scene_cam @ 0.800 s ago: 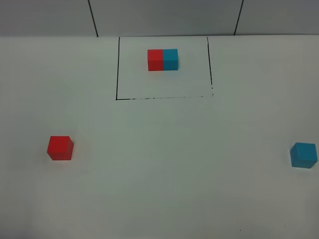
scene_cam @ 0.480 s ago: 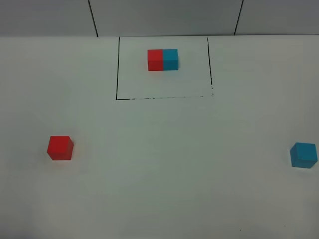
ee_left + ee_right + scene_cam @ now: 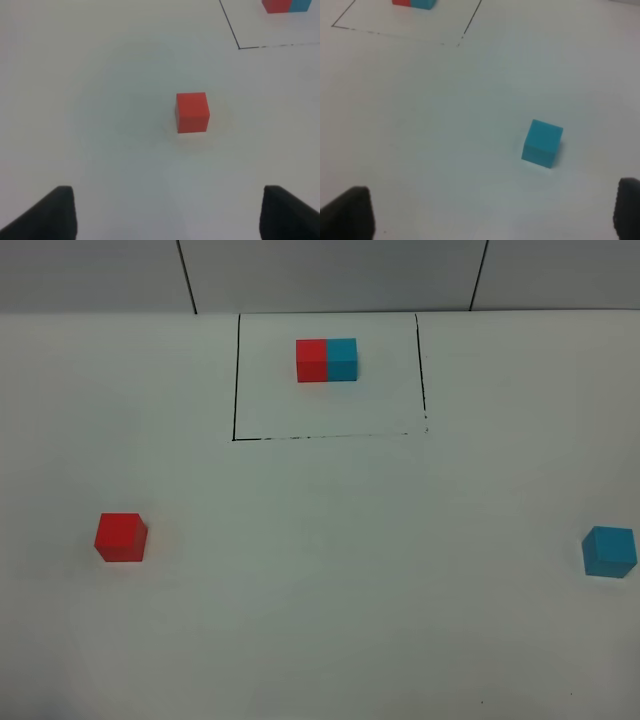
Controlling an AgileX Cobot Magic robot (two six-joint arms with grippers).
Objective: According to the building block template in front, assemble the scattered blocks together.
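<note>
The template [image 3: 326, 360] is a red cube joined to a cyan-blue cube, inside a thin black drawn rectangle at the far middle of the white table; it also shows in the left wrist view [image 3: 286, 5] and in the right wrist view [image 3: 414, 3]. The loose red cube [image 3: 121, 537] sits at the near left, ahead of my open, empty left gripper [image 3: 167, 215] in the left wrist view [image 3: 192, 112]. The loose cyan-blue cube [image 3: 609, 551] sits at the right edge, ahead of my open, empty right gripper [image 3: 492, 212] in the right wrist view [image 3: 542, 142]. Neither gripper shows in the high view.
The white table [image 3: 330, 570] runs back to a grey wall [image 3: 330, 270] with two dark vertical seams. The drawn rectangle's front line [image 3: 330, 436] is broken and dashed.
</note>
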